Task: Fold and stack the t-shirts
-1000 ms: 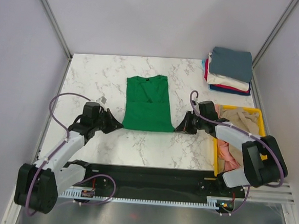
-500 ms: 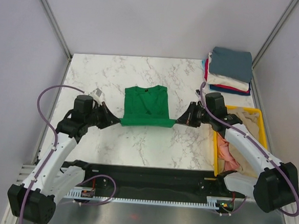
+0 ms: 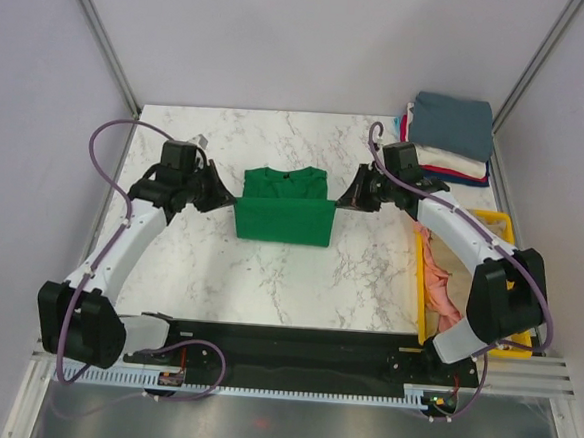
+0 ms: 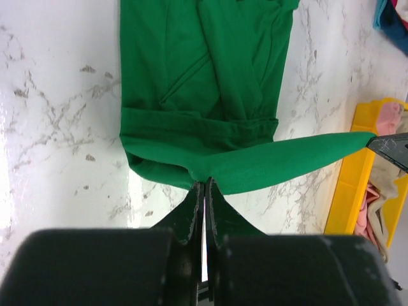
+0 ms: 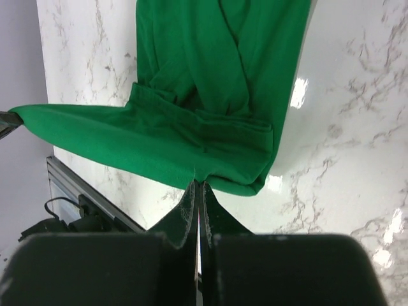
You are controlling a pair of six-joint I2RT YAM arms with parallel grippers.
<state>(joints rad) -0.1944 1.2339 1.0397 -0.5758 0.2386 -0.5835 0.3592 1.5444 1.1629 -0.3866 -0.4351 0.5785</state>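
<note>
Left of centre in the top view, the left tool point(image 3: 230, 203) is reaching in from the left arm and pinching the left corner of the green t-shirt point(image 3: 285, 207); in the left wrist view its fingers point(image 4: 191, 204) are pressing together with green cloth clamped between the tips, so it is closed down narrow on the shirt. The white marble desk point(image 3: 169, 261) is showing bare around it. The green t-shirt is sitting at the middle of the desk, collar end toward the top of the frame and lying flat there, with its near edge lifted off the desk. Its near part is doubling over on itself, with one edge stretching as a taut band from the left tool across to the right one. In the left wrist view that band is running from bottom centre out to the right edge, where a dark fingertip of the other tool is showing. Right of centre in the top view, the right tool point(image 3: 340, 203) is gripping the shirt's right corner. In the right wrist view its fingers point(image 5: 210, 204) are likewise closing narrow on green fabric at bottom centre. In the upper right corner of the desk a stack of folded t-shirts point(image 3: 450, 140) is resting, slate blue on top, with white, red and dark blue layers under it. Below it at the right edge, the yellow bin point(image 3: 512, 239) is holding loose pink cloth point(image 3: 438, 286), with the right arm crossing over it.
</note>
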